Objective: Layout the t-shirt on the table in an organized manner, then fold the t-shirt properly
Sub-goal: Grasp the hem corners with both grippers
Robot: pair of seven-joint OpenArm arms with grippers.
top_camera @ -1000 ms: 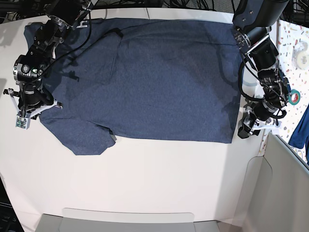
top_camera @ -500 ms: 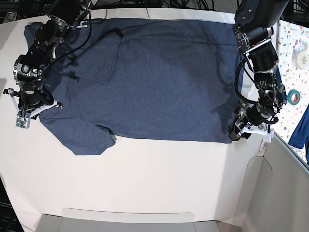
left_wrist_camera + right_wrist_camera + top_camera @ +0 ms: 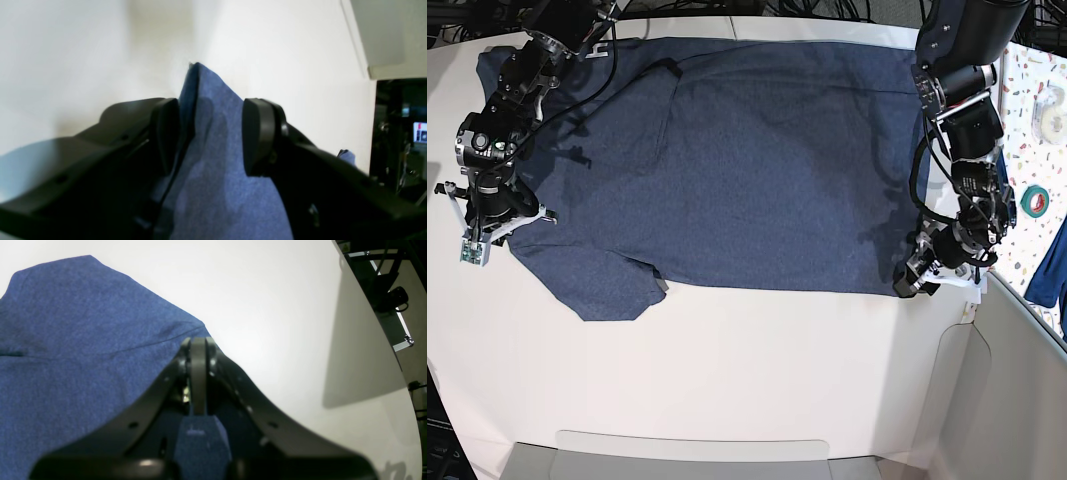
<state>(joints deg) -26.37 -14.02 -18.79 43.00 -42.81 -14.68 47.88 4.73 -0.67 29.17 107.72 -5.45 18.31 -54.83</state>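
Observation:
The dark navy t-shirt point(image 3: 737, 150) lies spread flat on the white table point(image 3: 727, 370); no lettering shows. My right gripper point(image 3: 485, 232) is at the shirt's left edge by a sleeve. In the right wrist view it point(image 3: 198, 346) is shut on nothing, well above the shirt's cloth point(image 3: 76, 340). My left gripper point(image 3: 914, 283) is at the shirt's lower right corner. In the left wrist view its jaws point(image 3: 210, 133) stand apart with that corner point(image 3: 213, 160) between the pads, over the table point(image 3: 283, 50).
A confetti-speckled surface point(image 3: 1039, 140) at the right holds a green tape roll point(image 3: 1033, 200) and a white roll point(image 3: 1052, 97). A brighter blue cloth point(image 3: 1052, 262) hangs at the right edge. A grey panel point(image 3: 1012, 400) stands at the lower right.
My left gripper has moved down and in from the table's right edge to the shirt's lower right corner, which now sits between its jaws. The right arm has not moved.

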